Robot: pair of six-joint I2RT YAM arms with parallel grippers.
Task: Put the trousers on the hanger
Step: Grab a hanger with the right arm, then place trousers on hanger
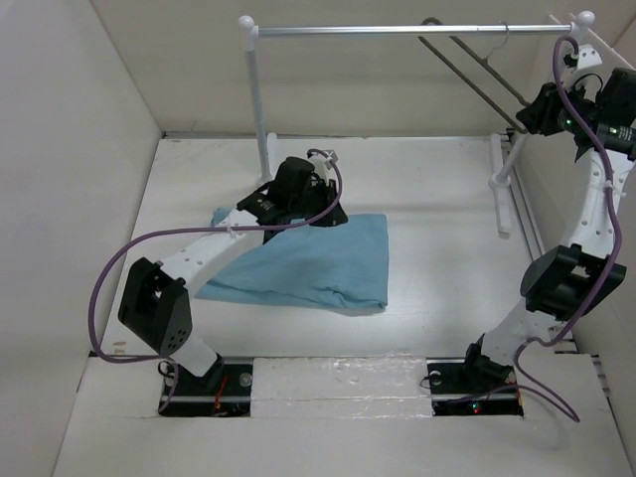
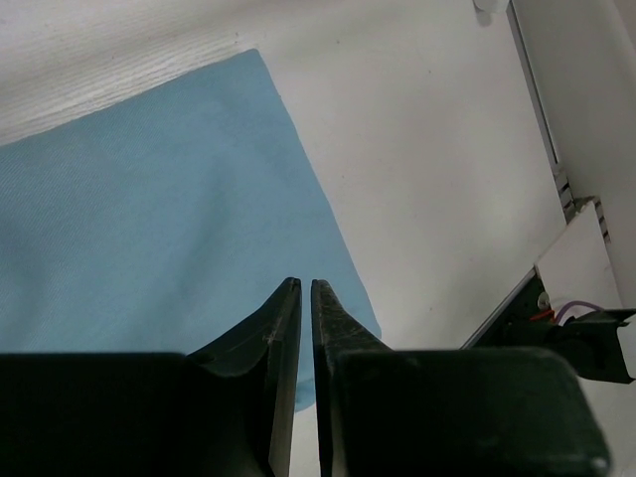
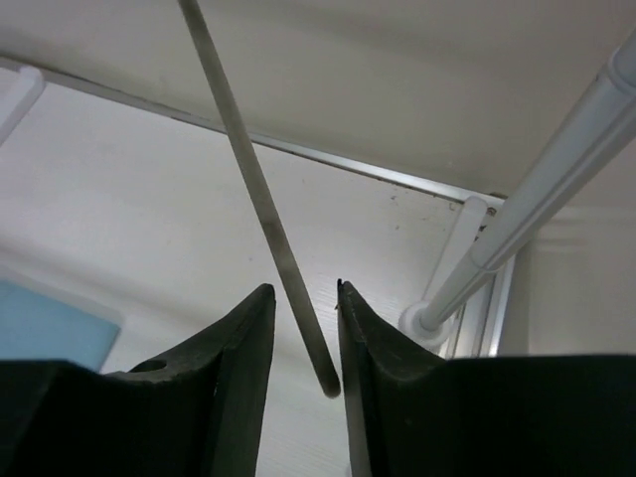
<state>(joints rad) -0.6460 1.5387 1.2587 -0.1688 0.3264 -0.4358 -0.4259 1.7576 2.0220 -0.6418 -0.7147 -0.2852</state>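
The light blue trousers [image 1: 318, 263] lie folded flat on the table left of centre, also seen in the left wrist view [image 2: 149, 219] and as a corner in the right wrist view [image 3: 40, 323]. My left gripper [image 1: 326, 207] hovers over their back edge; its jaws [image 2: 306, 285] are shut with only a sliver between them and nothing held. The dark grey hanger [image 1: 467, 65] hangs tilted from the rail at the back right. My right gripper [image 1: 525, 117] is raised at its lower end, open [image 3: 303, 288], with the hanger's thin bar [image 3: 263, 199] running between the fingers, close to the right one.
A white rail [image 1: 397, 30] on ball-topped posts spans the back, with its right post and foot [image 3: 556, 169] close beside my right gripper. White walls enclose the table on three sides. The right arm's base [image 2: 576, 328] shows at the near edge.
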